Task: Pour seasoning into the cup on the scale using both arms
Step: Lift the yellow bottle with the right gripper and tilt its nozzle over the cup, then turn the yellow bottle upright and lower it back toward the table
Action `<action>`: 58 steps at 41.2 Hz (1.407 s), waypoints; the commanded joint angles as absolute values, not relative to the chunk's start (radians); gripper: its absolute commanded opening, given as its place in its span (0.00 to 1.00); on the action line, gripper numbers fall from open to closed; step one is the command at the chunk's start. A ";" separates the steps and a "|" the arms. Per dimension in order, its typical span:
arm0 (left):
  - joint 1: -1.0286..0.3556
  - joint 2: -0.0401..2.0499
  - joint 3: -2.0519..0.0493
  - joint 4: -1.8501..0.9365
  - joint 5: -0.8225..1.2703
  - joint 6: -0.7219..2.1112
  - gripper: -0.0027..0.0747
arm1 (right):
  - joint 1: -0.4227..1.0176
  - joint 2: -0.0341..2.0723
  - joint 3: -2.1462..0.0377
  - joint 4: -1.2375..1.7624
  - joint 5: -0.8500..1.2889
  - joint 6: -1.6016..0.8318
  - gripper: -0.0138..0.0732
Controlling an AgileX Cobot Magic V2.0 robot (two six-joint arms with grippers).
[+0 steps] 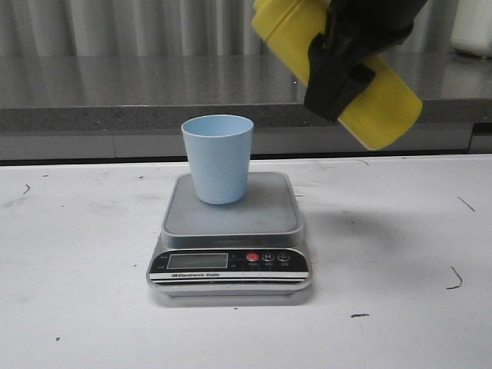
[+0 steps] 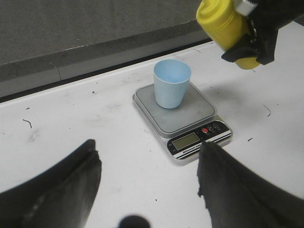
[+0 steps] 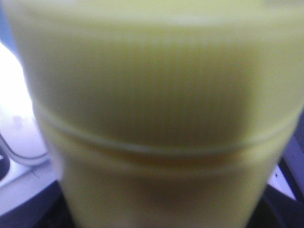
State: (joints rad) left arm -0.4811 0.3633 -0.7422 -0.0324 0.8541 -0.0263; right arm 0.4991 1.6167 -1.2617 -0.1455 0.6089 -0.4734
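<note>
The pale blue cup (image 1: 217,157) stands upright on the grey platform of the scale (image 1: 265,217), whose black panel faces me. My right gripper (image 1: 342,77) is shut on the yellow seasoning bottle (image 1: 384,108) and holds it tilted in the air, above and to the right of the cup. The bottle's base points down to the right; its nozzle end is cut off by the frame. The bottle fills the right wrist view (image 3: 152,95). In the left wrist view my left gripper (image 2: 147,147) is open and empty above the table, short of the scale (image 2: 192,116), cup (image 2: 171,89) and bottle (image 2: 218,21).
A white table (image 1: 84,254) with dark scuff marks carries the scale. A grey ledge (image 1: 115,115) and a corrugated wall run along the back. A white container (image 1: 473,27) stands at the far right on the ledge.
</note>
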 commanded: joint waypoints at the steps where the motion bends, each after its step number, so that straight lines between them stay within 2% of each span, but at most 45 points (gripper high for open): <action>1: -0.479 0.373 -0.767 -0.043 0.779 -0.025 0.60 | 0.534 1.617 -1.334 -0.337 0.638 -0.431 0.46; 12: -0.479 0.373 -0.767 -0.043 0.779 -0.025 0.60 | 0.610 1.697 -1.366 -0.807 0.771 -0.304 0.46; 32: -0.479 0.373 -0.767 -0.043 0.780 -0.025 0.60 | 0.664 1.708 -1.367 -1.423 0.730 -0.319 0.46; 47: -0.479 0.373 -0.767 -0.043 0.780 -0.025 0.60 | 0.664 1.708 -1.367 -1.409 0.738 -0.293 0.46; 58: -0.479 0.373 -0.767 -0.043 0.780 -0.025 0.60 | 0.660 1.708 -1.367 -1.048 0.726 -0.038 0.46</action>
